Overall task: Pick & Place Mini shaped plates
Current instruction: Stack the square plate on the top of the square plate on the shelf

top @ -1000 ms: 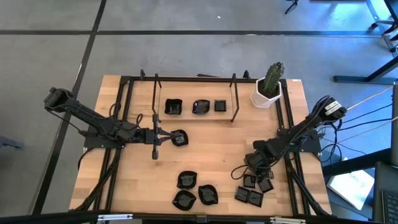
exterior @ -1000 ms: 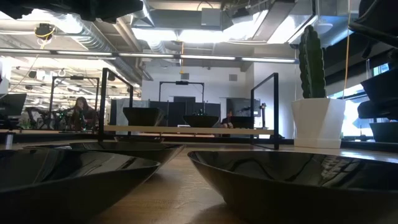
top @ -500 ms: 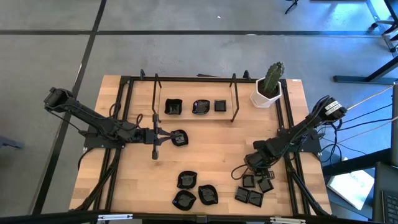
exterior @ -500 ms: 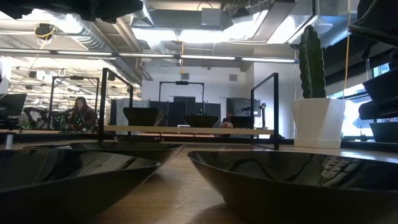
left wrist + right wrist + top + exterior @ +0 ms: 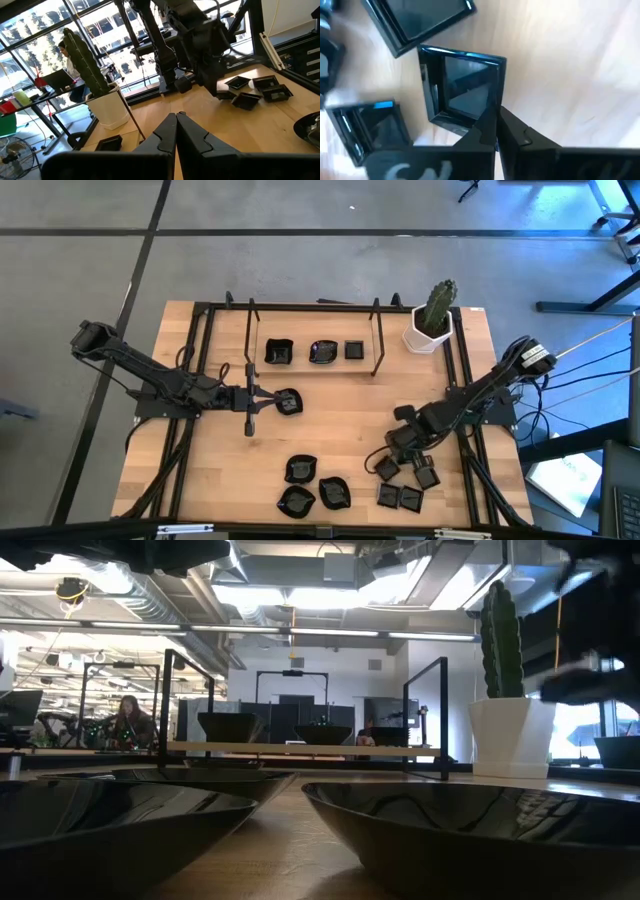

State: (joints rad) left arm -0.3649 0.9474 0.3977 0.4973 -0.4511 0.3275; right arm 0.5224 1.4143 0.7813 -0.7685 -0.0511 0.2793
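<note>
Glossy black mini shaped plates (image 5: 312,482) lie in groups: three wavy-rimmed ones near the front centre, and square plates (image 5: 405,485) clustered at the front right, one of them (image 5: 462,87) pinched at its rim and tilted. Three more plates (image 5: 314,351) sit in a row at the far middle, and a single rounded plate (image 5: 288,401) lies left of centre.

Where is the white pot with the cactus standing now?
In the high view, the white pot stands at the table's far right corner, just right of the raised shelf holding three black dishes.
</note>
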